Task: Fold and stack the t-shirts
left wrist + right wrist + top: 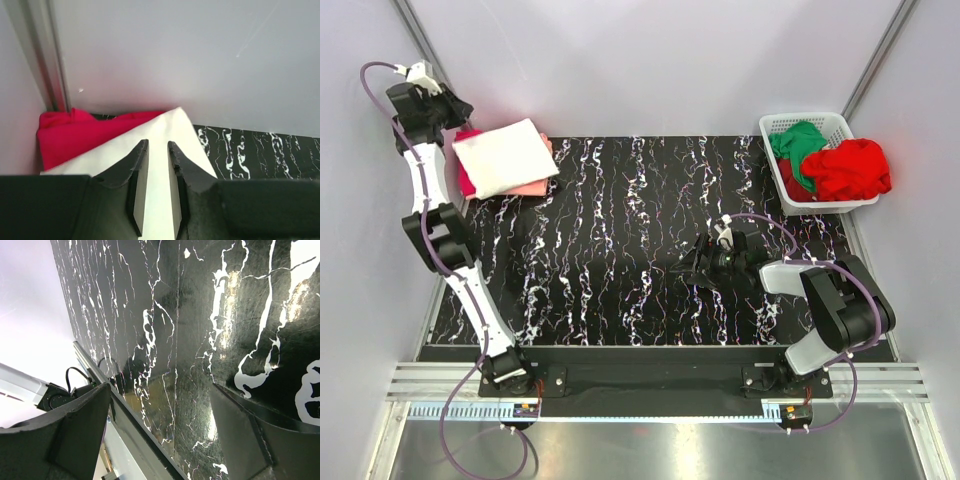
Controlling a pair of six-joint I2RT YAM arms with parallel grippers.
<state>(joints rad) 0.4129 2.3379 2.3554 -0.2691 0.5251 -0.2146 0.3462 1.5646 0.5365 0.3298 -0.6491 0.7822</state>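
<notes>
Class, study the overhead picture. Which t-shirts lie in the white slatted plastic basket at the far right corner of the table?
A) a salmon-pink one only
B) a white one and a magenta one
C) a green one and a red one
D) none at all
C: the white slatted plastic basket holds a crumpled green t-shirt and a crumpled red t-shirt, while the folded white t-shirt lies at the far left.
</notes>
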